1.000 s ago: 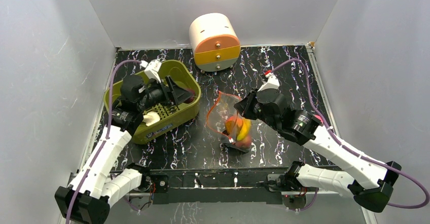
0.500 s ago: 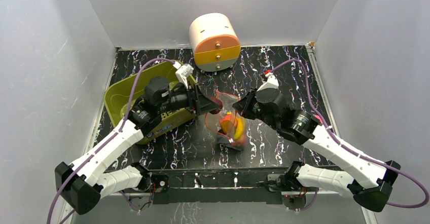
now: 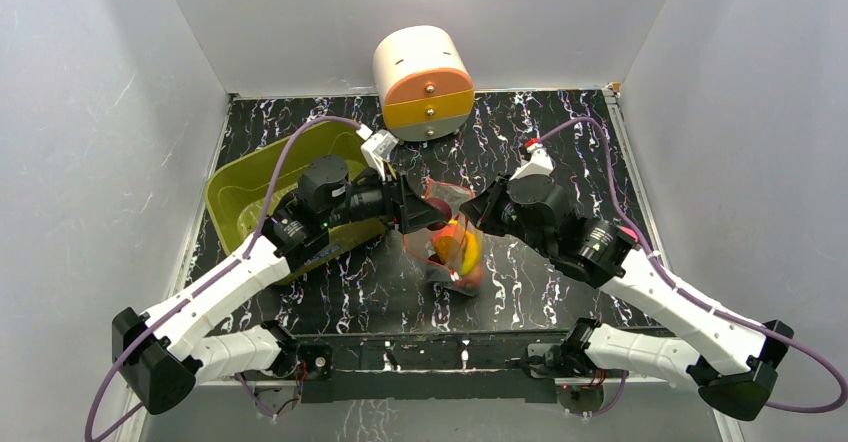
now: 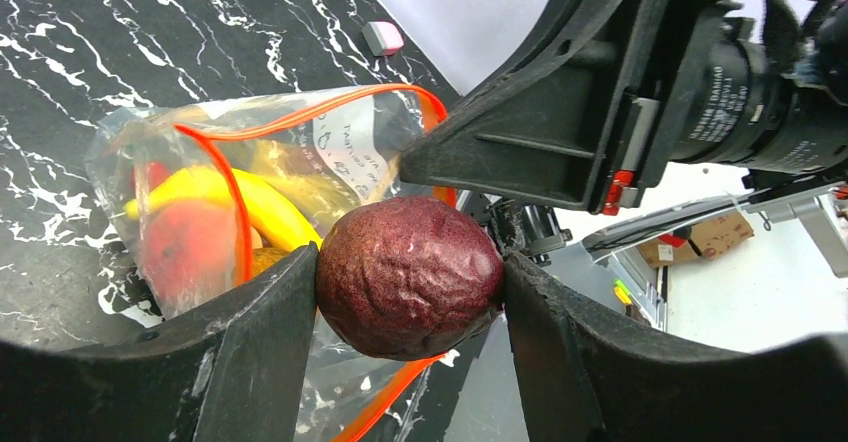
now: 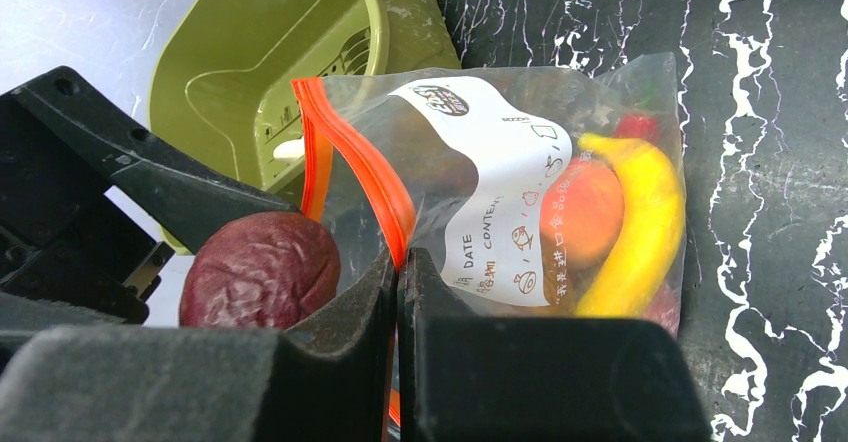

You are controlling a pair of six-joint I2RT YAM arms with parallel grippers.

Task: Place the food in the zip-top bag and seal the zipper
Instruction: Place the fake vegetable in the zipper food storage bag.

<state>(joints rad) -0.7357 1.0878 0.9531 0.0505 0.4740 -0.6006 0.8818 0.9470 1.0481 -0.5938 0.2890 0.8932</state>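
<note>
My left gripper (image 4: 408,280) is shut on a dark purple wrinkled ball (image 4: 410,277), held at the open mouth of the zip-top bag (image 4: 340,147). The ball also shows in the right wrist view (image 5: 262,270). My right gripper (image 5: 397,262) is shut on the bag's red-orange zipper (image 5: 355,167) and holds the mouth up. The clear bag (image 5: 520,177) holds a yellow banana (image 5: 640,227), a pink-red round fruit (image 5: 583,207) and other pieces. From above, both grippers, left (image 3: 425,215) and right (image 3: 472,212), meet at the bag (image 3: 452,242) mid-table.
The olive-green slotted basket (image 3: 240,197) stands at the left behind my left arm; it also shows in the right wrist view (image 5: 290,62). A white, orange and yellow round drawer unit (image 3: 422,82) stands at the back wall. Grey walls close in the black marbled table (image 3: 560,132).
My left arm swung right from the basket with the purple ball to the bag's mouth. My right gripper stayed shut on the zipper edge; the bag shifted slightly.
</note>
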